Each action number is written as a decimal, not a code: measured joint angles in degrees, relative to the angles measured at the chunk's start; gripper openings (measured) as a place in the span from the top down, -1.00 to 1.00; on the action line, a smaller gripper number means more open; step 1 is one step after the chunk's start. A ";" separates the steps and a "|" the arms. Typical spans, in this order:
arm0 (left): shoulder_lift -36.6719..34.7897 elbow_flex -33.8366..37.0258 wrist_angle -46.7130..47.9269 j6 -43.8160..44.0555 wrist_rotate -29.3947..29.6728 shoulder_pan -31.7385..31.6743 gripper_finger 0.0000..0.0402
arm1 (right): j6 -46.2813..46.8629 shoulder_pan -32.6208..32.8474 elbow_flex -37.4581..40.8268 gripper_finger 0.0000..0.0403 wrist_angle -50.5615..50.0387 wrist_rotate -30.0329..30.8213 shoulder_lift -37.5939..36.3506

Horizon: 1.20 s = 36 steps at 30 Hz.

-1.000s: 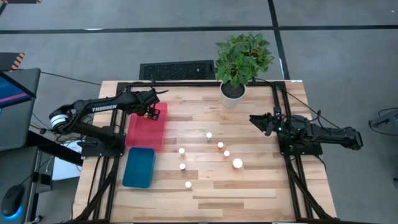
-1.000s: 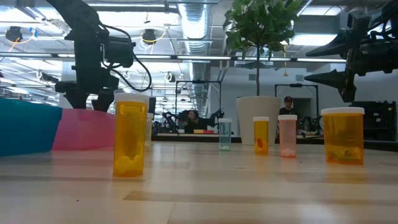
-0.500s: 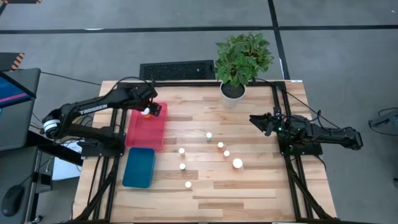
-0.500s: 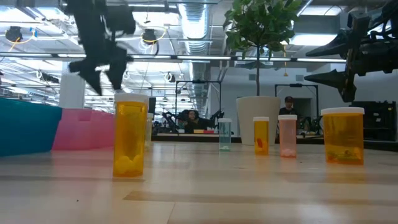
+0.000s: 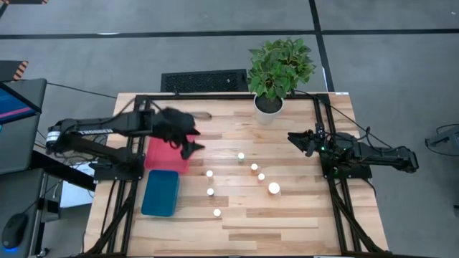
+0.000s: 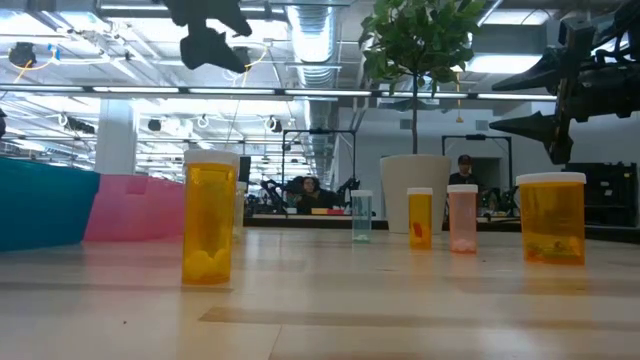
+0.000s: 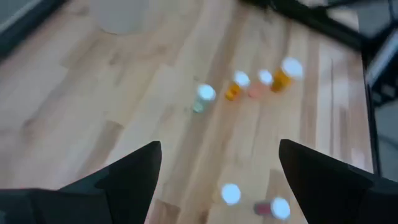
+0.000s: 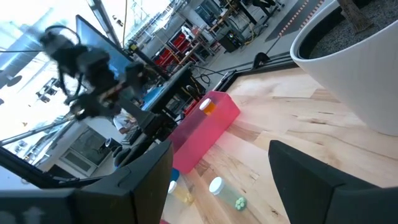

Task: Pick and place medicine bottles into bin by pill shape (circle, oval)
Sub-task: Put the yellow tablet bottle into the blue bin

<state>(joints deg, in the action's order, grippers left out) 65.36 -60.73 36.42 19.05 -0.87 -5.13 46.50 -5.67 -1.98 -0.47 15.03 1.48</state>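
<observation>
Right now my left gripper [image 5: 192, 147] hangs above the wood just beside the pink bin [image 5: 159, 153], on the side toward the loose bottles, its jaws spread wide and holding nothing, which suits reaching for another bottle. In my left wrist view the two dark fingers [image 7: 127, 176] frame two medicine bottles on the table far below, with the others scattered beyond them, none between the pads. From above, those white-capped bottles [image 5: 254, 167] stand, some close together, in the middle of the table, between both arms, so either could reach them. One orange bottle [image 8: 208, 107] already sits in the pink bin's far corner (I judge that bin takes one pill shape, the teal bin [image 5: 160, 193] beside it the other). My right gripper [image 5: 296, 139] waits near the potted plant [image 5: 277, 66], jaws apart and empty, clear of the bottles.
</observation>
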 joint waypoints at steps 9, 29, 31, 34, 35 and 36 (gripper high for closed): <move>9.31 0.09 -2.16 -5.23 10.69 13.42 -0.58 | 0.01 0.00 0.00 -0.37 0.00 -0.01 0.01; 24.47 3.85 -10.52 -8.29 7.95 13.33 -0.58 | 0.09 0.00 0.00 -0.37 0.02 -0.09 0.00; 24.07 5.28 -10.47 -7.76 7.99 13.21 -0.58 | 0.09 0.00 0.00 -0.37 0.02 -0.11 0.00; 24.03 5.77 -10.72 -8.07 7.54 13.16 -0.58 | 0.07 0.00 0.00 -0.37 0.02 -0.11 0.00; 24.03 5.77 -10.84 -8.52 6.94 13.18 -0.58 | 0.07 0.00 0.00 -0.37 0.02 -0.11 0.00; 24.03 5.77 -10.81 -8.75 6.71 13.36 -0.58 | 0.07 0.00 0.00 -0.37 0.02 -0.11 0.01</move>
<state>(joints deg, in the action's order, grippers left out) 89.38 -54.96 25.62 10.30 5.84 8.23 46.57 -5.67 -1.98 -0.45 14.92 1.49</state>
